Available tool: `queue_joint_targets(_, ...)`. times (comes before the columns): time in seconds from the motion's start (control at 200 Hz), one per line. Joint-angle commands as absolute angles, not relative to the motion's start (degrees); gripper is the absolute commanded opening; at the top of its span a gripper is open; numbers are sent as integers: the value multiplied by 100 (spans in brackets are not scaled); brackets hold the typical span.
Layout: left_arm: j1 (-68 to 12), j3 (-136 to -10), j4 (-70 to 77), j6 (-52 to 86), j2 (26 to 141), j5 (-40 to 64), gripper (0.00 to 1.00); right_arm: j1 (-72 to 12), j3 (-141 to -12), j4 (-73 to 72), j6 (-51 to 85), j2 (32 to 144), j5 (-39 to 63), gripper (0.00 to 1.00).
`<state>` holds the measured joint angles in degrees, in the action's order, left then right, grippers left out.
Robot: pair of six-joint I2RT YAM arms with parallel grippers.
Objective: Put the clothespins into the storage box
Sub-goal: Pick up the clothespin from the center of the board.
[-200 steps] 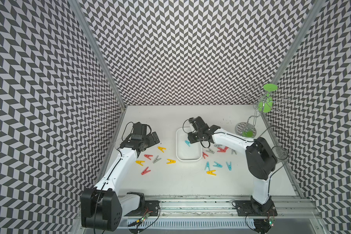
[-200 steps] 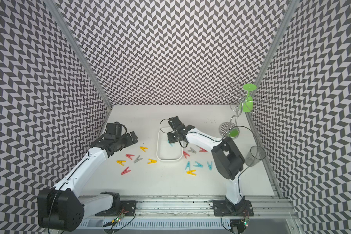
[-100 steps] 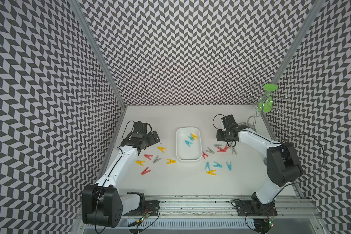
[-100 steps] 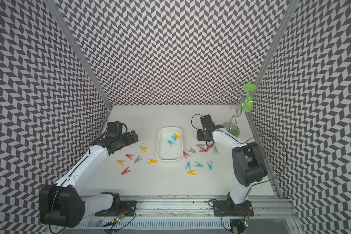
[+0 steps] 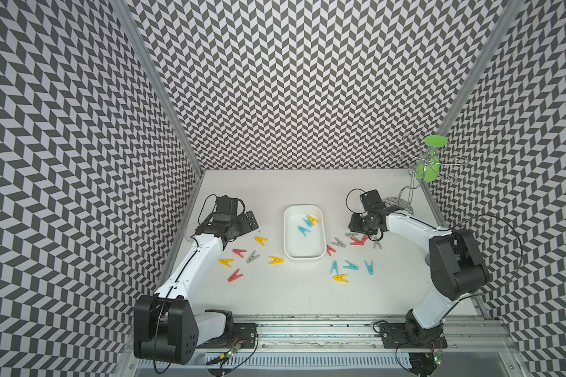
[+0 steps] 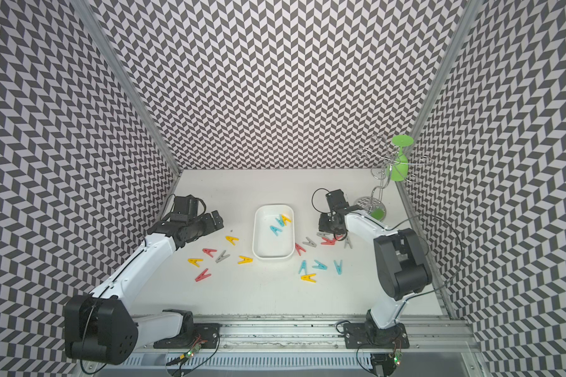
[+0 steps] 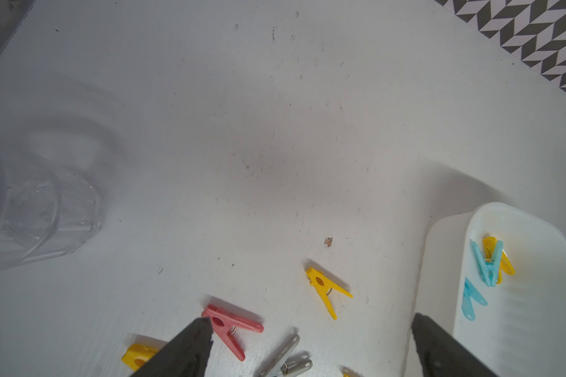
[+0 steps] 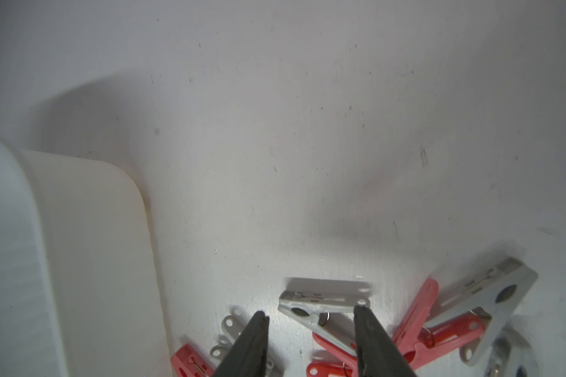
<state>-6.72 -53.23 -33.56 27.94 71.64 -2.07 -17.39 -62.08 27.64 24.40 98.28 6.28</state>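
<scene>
table (image 5: 291,300): white, most clothespins (image 5: 275,260) lying loose on either side of the box.
right arm (image 5: 406,225): a second ago it hung over the storage box (image 5: 304,258). It has since swung out to the pile right of centre, so I'd say a drop is finished and the next pick is starting.
left arm (image 5: 200,261): unmoved, left of centre.
storage box: mid-frame in both top views, long axis running up the frame. Three clothespins sit near its upper end, two light blue and one yellow.
left gripper (image 7: 309,320): jaws spread wide, holding nothing, poised above the left-hand pegs.
right gripper (image 8: 309,311): jaws part-spread and widening over the last second, empty, straddling a grey clothespin (image 8: 321,300) at the bottom of the right wrist view.
grey clothespin: lies on the table with its long axis across the gap between the jaws. Its pinched nose points frame-left toward the box and its legs splay right. A red clothespin (image 8: 334,346) touches it from below.
</scene>
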Motion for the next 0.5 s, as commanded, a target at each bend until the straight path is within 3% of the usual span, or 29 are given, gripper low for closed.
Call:
queue_joint_targets(0.0,-642,-5458,-3291,2716,7173,-251,100,-1719,-6079,2636,2616,9855,694,46)
queue_joint_targets(0.496,-635,-5450,-3269,2723,7229,-262,100,-1716,-5849,2279,2793,10026,809,47)
